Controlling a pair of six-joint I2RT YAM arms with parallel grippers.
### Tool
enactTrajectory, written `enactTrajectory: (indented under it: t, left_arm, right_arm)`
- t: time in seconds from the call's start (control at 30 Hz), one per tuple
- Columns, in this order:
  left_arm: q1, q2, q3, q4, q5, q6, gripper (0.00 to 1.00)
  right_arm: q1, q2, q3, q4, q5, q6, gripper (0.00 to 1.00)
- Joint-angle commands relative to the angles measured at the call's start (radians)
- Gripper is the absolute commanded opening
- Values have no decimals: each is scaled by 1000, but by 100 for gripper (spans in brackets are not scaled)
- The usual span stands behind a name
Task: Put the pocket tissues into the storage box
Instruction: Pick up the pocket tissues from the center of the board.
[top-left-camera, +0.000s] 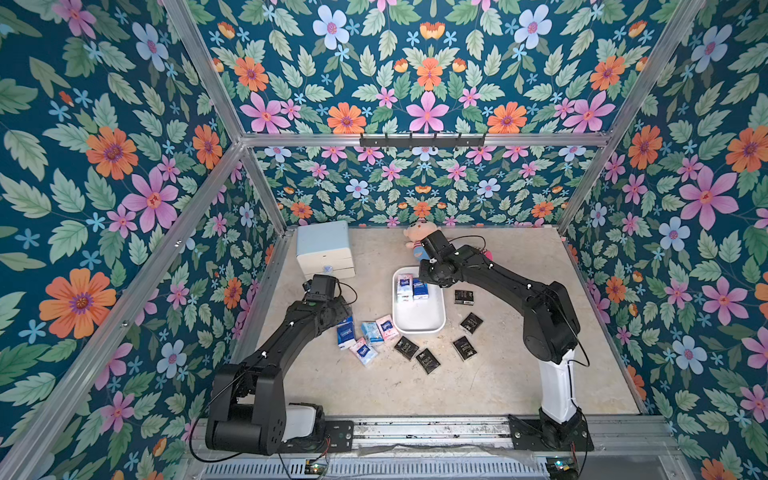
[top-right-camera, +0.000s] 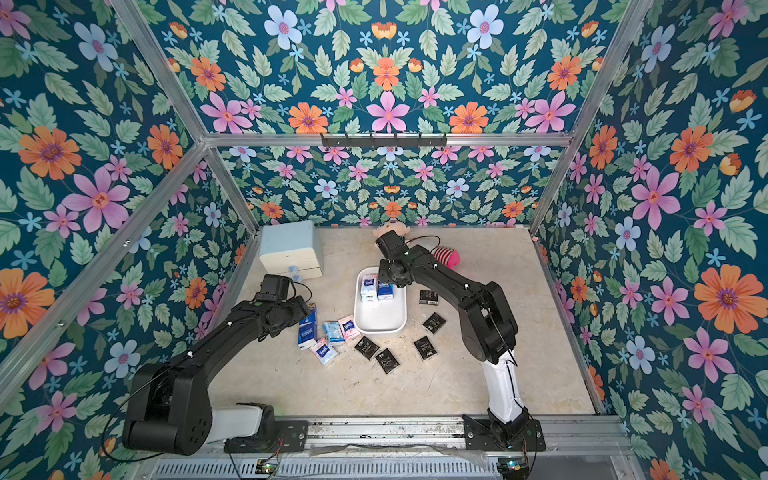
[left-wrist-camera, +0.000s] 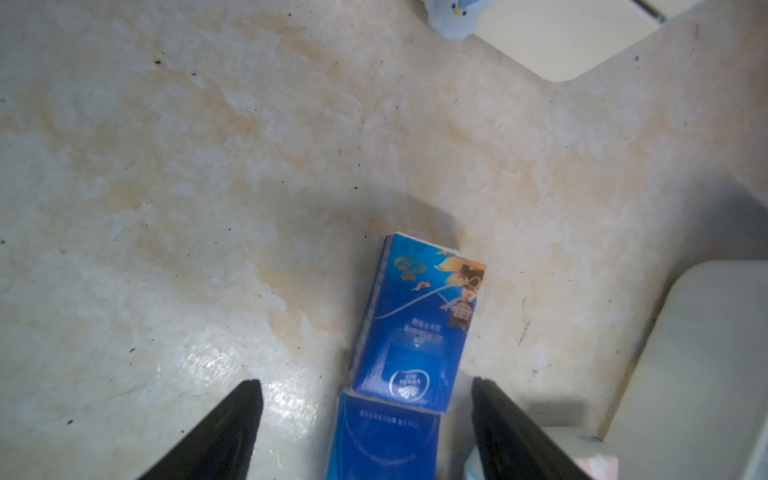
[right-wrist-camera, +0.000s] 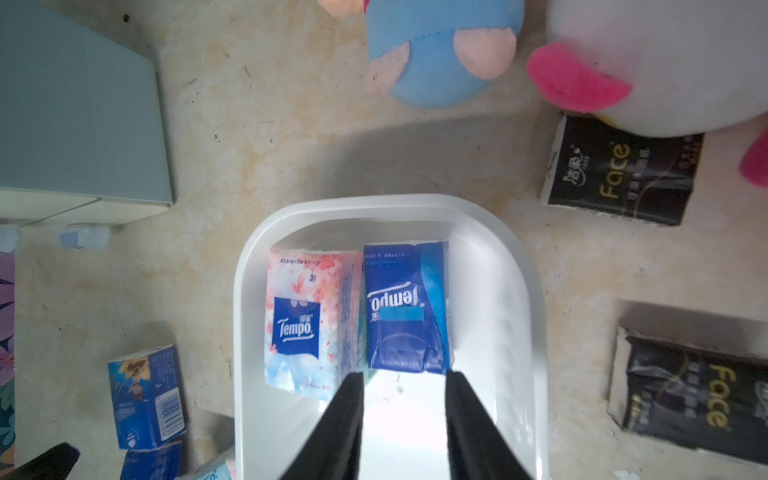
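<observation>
The left end effector (left-wrist-camera: 365, 381) is hovering wide open and empty over a blue packet (left-wrist-camera: 415, 324); about ten pocket tissues (top-left-camera: 371, 331) are lying loose on the table (top-left-camera: 415, 386). Farther on, the right end effector (right-wrist-camera: 404, 375) is standing partly open, empty, behind two packets in the storage box (top-left-camera: 419, 318).

"Tempo" on boxed pkts (right-wrist-camera: 295, 328), "Face" on black pkts (right-wrist-camera: 619, 174).

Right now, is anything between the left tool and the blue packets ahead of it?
Nothing visible does. The left tool is open, a plain blue packet between its fingers, the cartoon packet just beyond it. The box stands aside.
</observation>
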Motion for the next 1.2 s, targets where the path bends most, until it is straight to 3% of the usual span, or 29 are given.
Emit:
enactTrajectory:
  t: [0.0,0.13,0.67,0.73,0.9,1.17]
  left_arm:
    - [0,19,-4,15,-3,35,84]
    - [0,67,8,95,40,82,84]
    - [-11,238,48,140,66,171,77]
    - [-14,248,48,142,67,175,74]
    - [-14,257,63,136,62,173,46]
    - [-14,202,155,51,45,186,47]
  right_arm:
    - [1,-41,-39,0,19,0,51]
    - [0,-89,-110,37,-7,7,66]
    - [-17,-193,-291,177,-71,78,71]
    - [-17,-198,-300,177,-70,81,71]
    - [-17,-220,-315,157,-53,97,70]
    - [-16,-310,-392,136,-28,133,70]
